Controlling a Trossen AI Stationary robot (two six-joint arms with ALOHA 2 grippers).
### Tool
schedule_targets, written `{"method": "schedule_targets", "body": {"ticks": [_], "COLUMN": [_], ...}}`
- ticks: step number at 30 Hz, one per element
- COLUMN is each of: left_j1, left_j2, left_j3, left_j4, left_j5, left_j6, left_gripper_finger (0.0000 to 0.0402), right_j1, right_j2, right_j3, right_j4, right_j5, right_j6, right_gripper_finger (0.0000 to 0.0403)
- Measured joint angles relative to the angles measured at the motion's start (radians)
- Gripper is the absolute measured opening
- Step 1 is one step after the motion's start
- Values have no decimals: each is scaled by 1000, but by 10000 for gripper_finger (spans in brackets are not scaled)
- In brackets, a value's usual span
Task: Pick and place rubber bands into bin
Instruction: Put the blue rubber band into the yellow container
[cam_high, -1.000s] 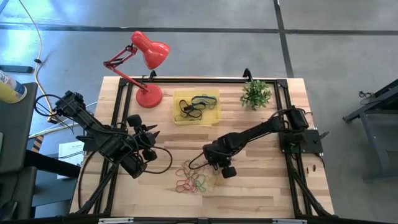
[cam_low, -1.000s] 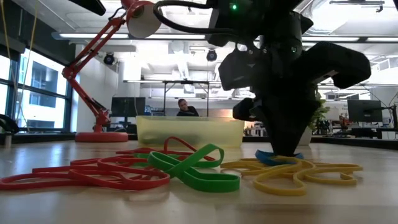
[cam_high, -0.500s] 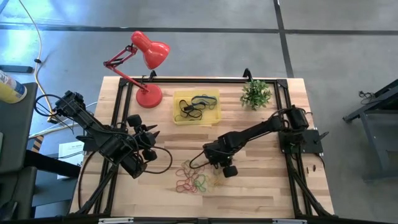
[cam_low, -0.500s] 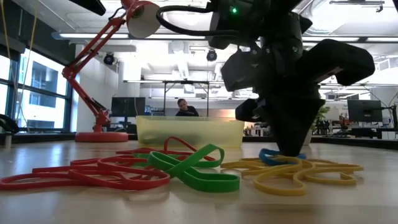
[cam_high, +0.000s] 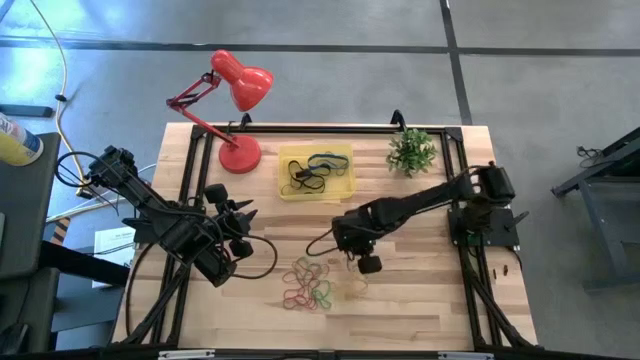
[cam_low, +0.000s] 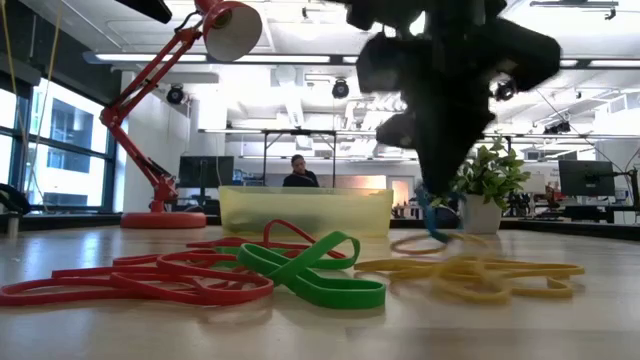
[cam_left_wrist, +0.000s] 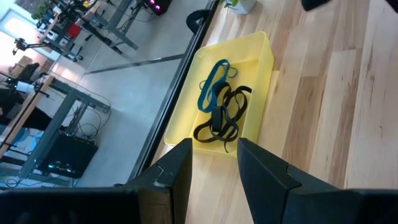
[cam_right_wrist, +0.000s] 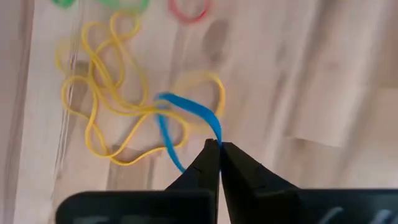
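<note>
My right gripper (cam_right_wrist: 219, 144) hangs above the loose rubber bands, shut on a blue rubber band (cam_right_wrist: 186, 109). In the low view the blue band (cam_low: 430, 215) dangles below the fingertips. Yellow bands (cam_right_wrist: 112, 112), green bands (cam_low: 315, 268) and red bands (cam_low: 150, 275) lie flat on the wooden table, a small heap (cam_high: 312, 285) near its front edge. The yellow bin (cam_high: 285, 190) stands at the far middle with black and blue bands (cam_left_wrist: 221, 112) in it. My left gripper (cam_left_wrist: 214, 165) waits open at the table's left, pointing toward the bin. My right gripper pinches the blue band at the top of its loop (cam_right_wrist: 211, 127), right at the free ends of its two fingers. The fingers point steeply down from above. The loop hangs slack below them, lifted off the table over the yellow bands.
A red desk lamp (cam_high: 240, 100) stands at the far left beside the bin, a small potted plant (cam_high: 412, 150) at the far right. A black cable (cam_high: 262, 262) loops above the table from my left arm. A black frame (cam_high: 330, 128) borders the far edge.
My right gripper has risen from the table and drifted a little toward the far edge, taking the blue band along. The band lay under the fingertips before and now hangs clear. The yellow bands beside it have been stirred.
</note>
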Motion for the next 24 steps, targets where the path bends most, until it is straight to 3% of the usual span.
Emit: {"method": "schedule_targets", "body": {"ticks": [24], "left_j1": [0], "left_j2": [0], "left_j3": [0], "left_j4": [37], "left_j5": [-26], "left_j6": [-3], "left_gripper_finger": [117], "right_j1": [-84], "right_j2": [-419], "right_j3": [1], "right_j4": [86], "right_j5": [371], "right_j6": [-2], "right_gripper_finger": [2]}}
